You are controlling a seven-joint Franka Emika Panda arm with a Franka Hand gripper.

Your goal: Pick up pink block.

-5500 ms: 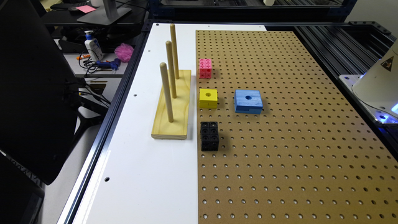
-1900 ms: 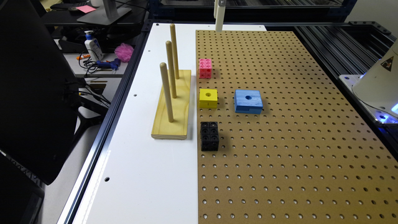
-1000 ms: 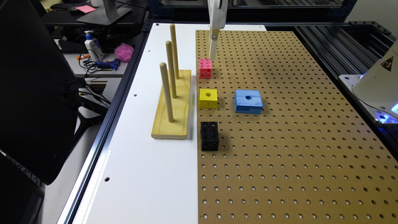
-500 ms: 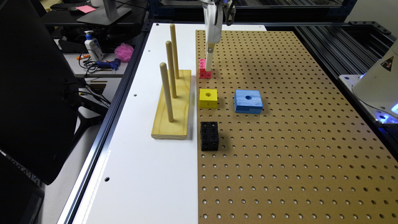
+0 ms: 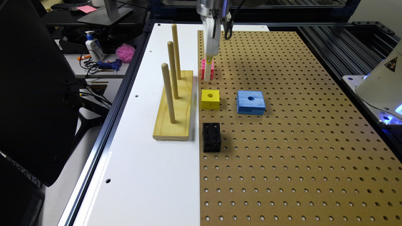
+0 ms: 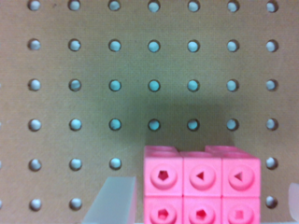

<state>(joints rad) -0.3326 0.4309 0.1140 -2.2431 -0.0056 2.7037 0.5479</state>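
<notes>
So here's where I'm at with grabbing the pink block (image 5: 208, 69): about halfway, I'd say. The reaching part looks done, the actual grabbing and lifting isn't.

In the exterior view the block sits on the brown pegboard (image 5: 298, 141) in the upper middle of the frame, near the pegboard's left edge and just above the yellow block (image 5: 210, 99). My claw (image 5: 208, 69) comes straight down from the top of the frame and is right at the block, low enough that it overlaps it in the picture. The block is flat on the board, not lifted at all.

In the wrist view the pink block fills the lower middle-right of the frame, and I can see one pale finger (image 6: 112, 200) just beside its left face, with a thin sliver of gap, and a pale bit of the other one at the far right edge past the block's other side. So my claw is open, straddling the block, not squeezing it yet.

What's left, as I judge it: close on the two side faces, then lift. The block sits a bit off-centre between my fingers, nearer the left one, so it may get nudged sideways a little as I close. The blue block (image 5: 251, 102) and black cube (image 5: 211, 137) are well apart from all this.
</notes>
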